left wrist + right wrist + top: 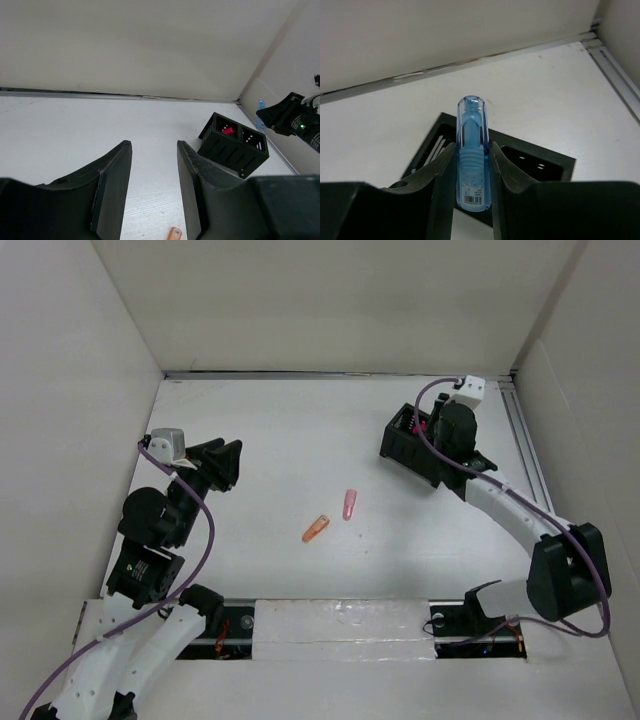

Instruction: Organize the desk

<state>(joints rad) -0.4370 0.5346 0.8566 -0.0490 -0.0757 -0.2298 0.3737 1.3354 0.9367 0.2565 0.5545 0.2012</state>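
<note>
2 small caps, the orange cap (316, 529) and the pink cap (349, 504), lie near each other in the middle of the white surface (290, 430) that spreads beneath both our arms. Our right jaws clamp a blue translucent tube (471, 155) above the black box (400, 445) at far right. Our left jaws stand narrowly apart, empty, at left.

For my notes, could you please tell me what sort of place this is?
Probably a robot test cell: a white desk walled by panels, with a left arm and right arm bolted at its near edge.
</note>
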